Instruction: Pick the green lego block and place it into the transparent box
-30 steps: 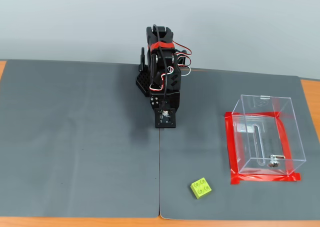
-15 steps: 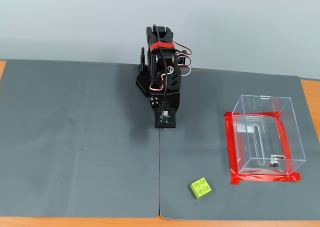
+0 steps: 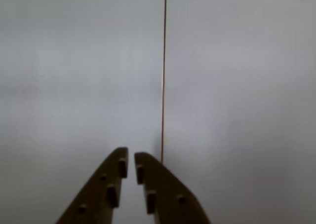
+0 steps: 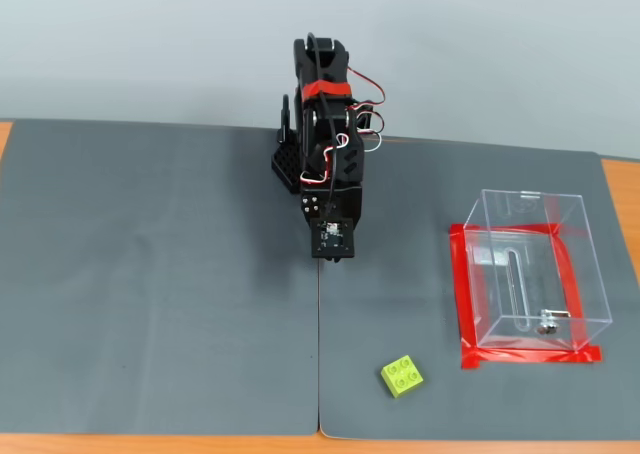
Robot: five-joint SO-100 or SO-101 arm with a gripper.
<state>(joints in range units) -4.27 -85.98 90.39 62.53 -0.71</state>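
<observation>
Your arm (image 4: 325, 144) has lifted slightly; gripper (image 3: 129, 160) nearly closed, holding nothing. Green lego block (image 4: 401, 376) lies near transparent box (image 4: 532, 270).

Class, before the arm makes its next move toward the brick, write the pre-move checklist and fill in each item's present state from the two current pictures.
1. Small lime-green studded plastic brick lies free on the grey mat, studs up: ok.
2. Clear plastic box inside the red tape outline holds no brick: ok.
3. Tool holds nothing; jaws nearly shut, must open first: not ok.
4. Brick visible in the wrist view: not ok, only mat and seam show.
5. Mat between the black arm and brick is unobstructed: ok.
</observation>
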